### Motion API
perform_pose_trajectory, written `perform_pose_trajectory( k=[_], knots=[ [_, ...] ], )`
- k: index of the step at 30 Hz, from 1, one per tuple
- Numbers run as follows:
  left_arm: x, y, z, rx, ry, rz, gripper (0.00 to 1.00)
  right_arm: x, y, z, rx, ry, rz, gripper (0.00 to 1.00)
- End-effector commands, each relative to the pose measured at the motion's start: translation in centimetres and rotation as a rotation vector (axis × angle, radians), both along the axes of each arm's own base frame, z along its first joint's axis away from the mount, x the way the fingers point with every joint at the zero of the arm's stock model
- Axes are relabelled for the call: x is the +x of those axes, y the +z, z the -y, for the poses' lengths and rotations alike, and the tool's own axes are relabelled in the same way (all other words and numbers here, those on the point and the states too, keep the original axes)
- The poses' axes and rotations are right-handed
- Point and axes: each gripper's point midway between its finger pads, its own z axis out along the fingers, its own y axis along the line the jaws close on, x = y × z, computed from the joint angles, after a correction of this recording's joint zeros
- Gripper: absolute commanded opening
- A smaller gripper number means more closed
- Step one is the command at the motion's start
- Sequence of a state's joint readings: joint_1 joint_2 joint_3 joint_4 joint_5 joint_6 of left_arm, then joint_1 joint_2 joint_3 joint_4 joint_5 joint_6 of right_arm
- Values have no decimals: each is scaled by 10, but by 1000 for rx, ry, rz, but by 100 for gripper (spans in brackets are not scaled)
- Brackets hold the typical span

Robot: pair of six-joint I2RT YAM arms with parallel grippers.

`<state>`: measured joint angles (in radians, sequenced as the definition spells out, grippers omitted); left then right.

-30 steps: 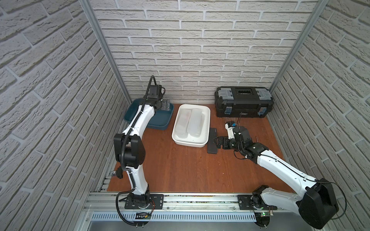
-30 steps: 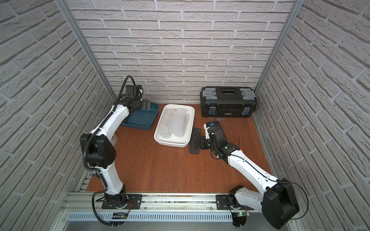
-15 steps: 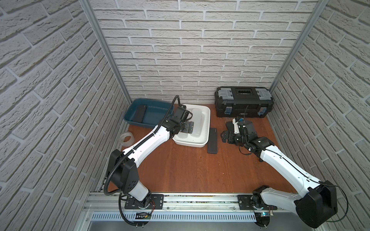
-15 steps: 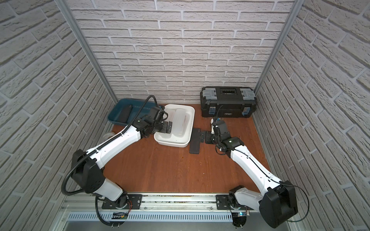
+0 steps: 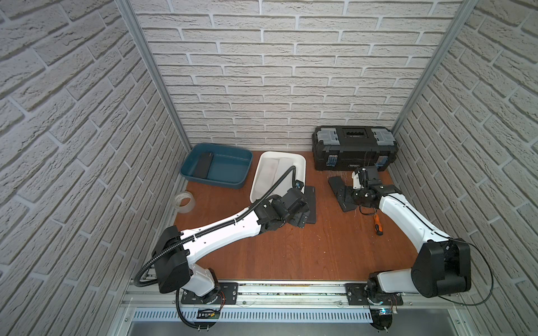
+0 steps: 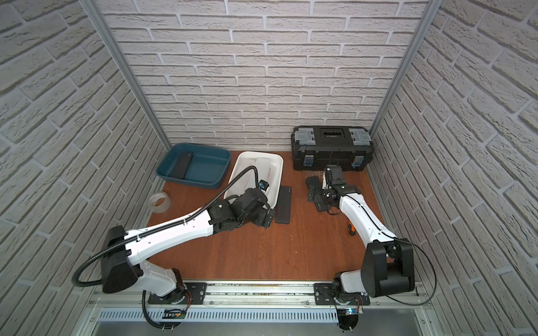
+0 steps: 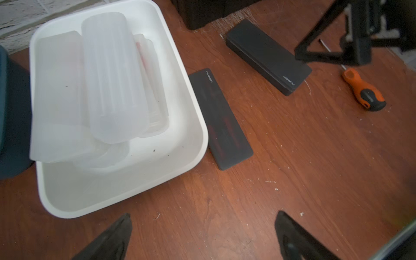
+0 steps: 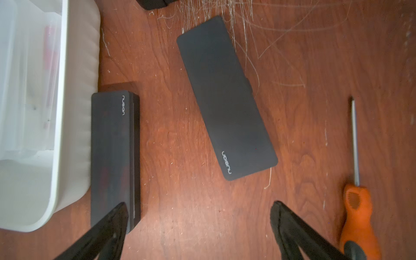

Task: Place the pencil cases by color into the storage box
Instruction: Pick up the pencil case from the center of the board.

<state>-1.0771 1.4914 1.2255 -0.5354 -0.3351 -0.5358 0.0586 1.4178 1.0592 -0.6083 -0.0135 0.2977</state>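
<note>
left gripper [image 7: 202, 216] gapes wide and empty over bare table [image 7: 292, 180]; right gripper [image 8: 199, 203] likewise wide, holding nothing; just ahead, straight case [image 8: 114, 157] lies flat along the white bin [image 7: 112, 198], perhaps touching it; skewed case [image 8: 227, 99] lies apart; both thin, matte black; step in hand seems a reach for these; next move calls for lowering, closing across a narrow width, then carrying to the blue bin [image 5: 230, 168]; frosted cases [image 7: 112, 78] fill the white bin; farthest, a third case [image 5: 203, 165], black, lies in the blue bin

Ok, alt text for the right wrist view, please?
Two thin matte black rectangular pencil cases lie flat on a reddish wooden table, one alongside a white plastic tub. The open right gripper hovers above them; an orange-handled screwdriver lies nearby.
</note>
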Motion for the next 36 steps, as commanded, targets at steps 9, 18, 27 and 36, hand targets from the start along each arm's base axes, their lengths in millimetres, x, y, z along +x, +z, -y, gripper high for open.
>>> perform_pose_trajectory(
  k=[9,18,27,36],
  knots=[
    [-34,-37,19,35,-121,-11,98,35,-29,19,-126,99,-7,99],
    [-41,-43,12,45,-124,-20,98,43,-50,25,-167,125,-54,98],
    [-40,-45,8,69,-98,-24,98,47,-75,32,-169,89,-124,99],
    [-42,-44,17,89,-100,-25,98,47,-93,36,-120,52,-192,100]
  ],
)
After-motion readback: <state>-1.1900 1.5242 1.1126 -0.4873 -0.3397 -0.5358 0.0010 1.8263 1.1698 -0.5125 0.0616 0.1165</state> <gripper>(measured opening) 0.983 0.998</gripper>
